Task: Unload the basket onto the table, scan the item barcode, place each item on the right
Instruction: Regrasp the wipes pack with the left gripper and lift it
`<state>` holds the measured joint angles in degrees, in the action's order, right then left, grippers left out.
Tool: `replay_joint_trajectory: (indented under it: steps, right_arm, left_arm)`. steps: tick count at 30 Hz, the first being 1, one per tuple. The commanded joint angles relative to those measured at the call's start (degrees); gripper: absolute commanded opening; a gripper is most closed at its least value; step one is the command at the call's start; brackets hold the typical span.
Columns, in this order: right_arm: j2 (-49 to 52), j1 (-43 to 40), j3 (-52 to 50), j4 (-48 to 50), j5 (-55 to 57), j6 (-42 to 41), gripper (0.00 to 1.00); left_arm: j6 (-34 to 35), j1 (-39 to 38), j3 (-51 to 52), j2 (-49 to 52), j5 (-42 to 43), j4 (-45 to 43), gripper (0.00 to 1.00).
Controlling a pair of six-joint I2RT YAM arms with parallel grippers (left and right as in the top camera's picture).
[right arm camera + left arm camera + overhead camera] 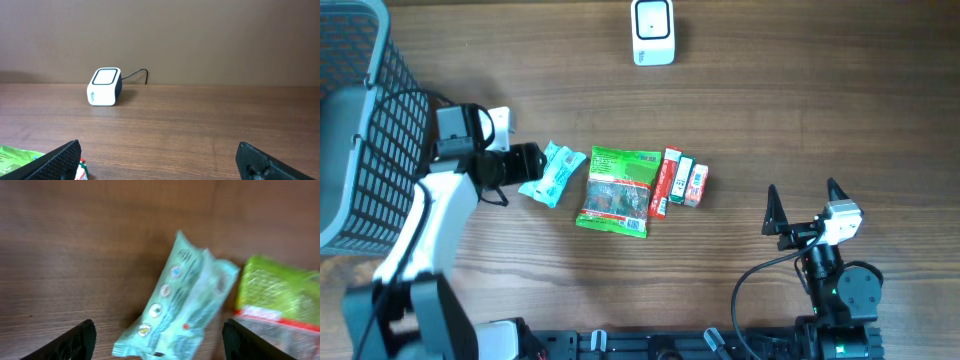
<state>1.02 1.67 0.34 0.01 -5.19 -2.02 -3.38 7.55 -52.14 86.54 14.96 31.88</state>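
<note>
- I see my left gripper [159, 340] spread open, above the teal packet [185, 305], not gripping it.
- Packet lies on the table [800, 110], just beside the green bag [617, 190].
- Right gripper [803, 190] gapes wide, empty.
- Scanner [652, 30] stands well apart.

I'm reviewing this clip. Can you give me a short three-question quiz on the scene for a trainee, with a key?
1. True or false: the right gripper has its jaws open and holds nothing.
2. How many small boxes lie side by side next to the green snack bag?
3. Which item lies below the jaws of the left gripper?
A. the green snack bag
B. the teal packet
C. the scanner

Key: 1 true; 2 three; 3 B.
</note>
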Motion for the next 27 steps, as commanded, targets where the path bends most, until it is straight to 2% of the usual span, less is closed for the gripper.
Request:
replay_joint_trajectory:
  steps: [1,4,8,11,14,17,22,27]
  right_arm:
    - [-0.22,-0.20,-0.04,0.33,-0.87,0.48,1.00]
    - [-0.22,-0.20,-0.04,0.33,-0.87,0.46,1.00]
    - [-0.22,-0.20,-0.04,0.33,-0.87,0.50,1.00]
    - [-0.22,-0.20,-0.04,0.33,-0.87,0.50,1.00]
    - [-0.22,-0.20,-0.04,0.33,-0.87,0.50,1.00]
    - [-0.22,-0.20,-0.04,0.33,-0.87,0.48,1.00]
    - [-0.22,-0.20,-0.04,0.33,-0.87,0.50,0.99]
    - [-0.22,-0.20,-0.04,0.33,-0.87,0.48,1.00]
  left_arm:
    - [-5.46,-0.15,0.17,6.47,-0.02,0.76,0.80]
    - [-5.46,-0.15,0.17,8.81,4.04,2.71,0.79]
    - [-5.42,-0.15,0.17,9.38,7.76,4.98,0.71]
    - [-5.25,-0.33,0.46,9.44,8.94,5.11,0.69]
    - [-5.22,-0.31,0.50,9.49,13.77,8.00,0.64]
    - [-5.20,-0.28,0.48,9.46,11.54,8.33,0.71]
    - [-4.26,-0.26,0.48,9.49,10.47,3.21,0.76]
    - [2.62,-0.37,0.70,9.49,10.51,1.97,0.77]
